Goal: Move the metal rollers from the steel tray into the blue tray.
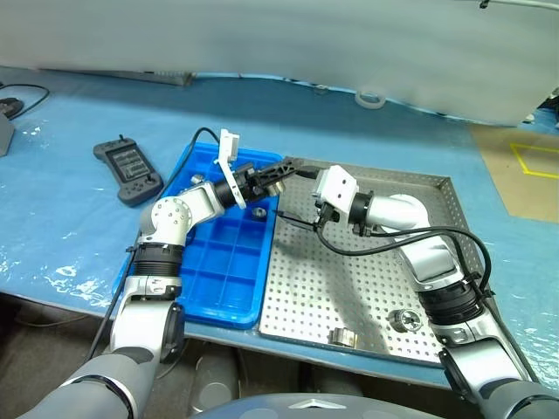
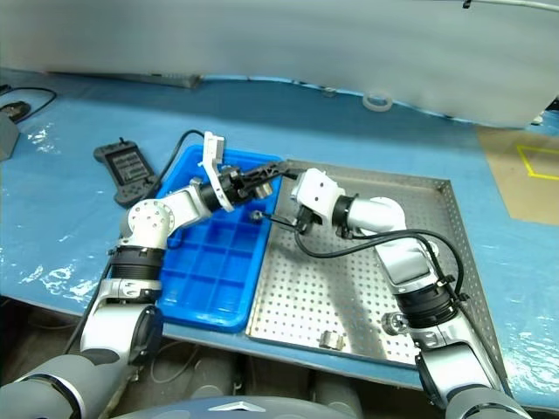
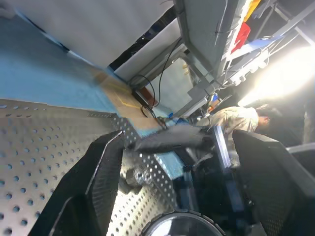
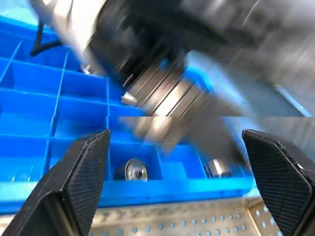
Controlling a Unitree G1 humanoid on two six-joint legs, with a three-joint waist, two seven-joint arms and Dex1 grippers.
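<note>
Behind left claw [image 1: 288,168]: roller [image 1: 258,210] half-hidden

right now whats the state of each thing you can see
left gripper: jaws open, a metal roller between them, above the seam between the two trays
right gripper: jaws wide open, empty
steel tray: flat on the table, two metal rollers left near its front edge
blue tray: rollers in some far compartments, near ones bare
handheld controller: lying flat, untouched
</note>
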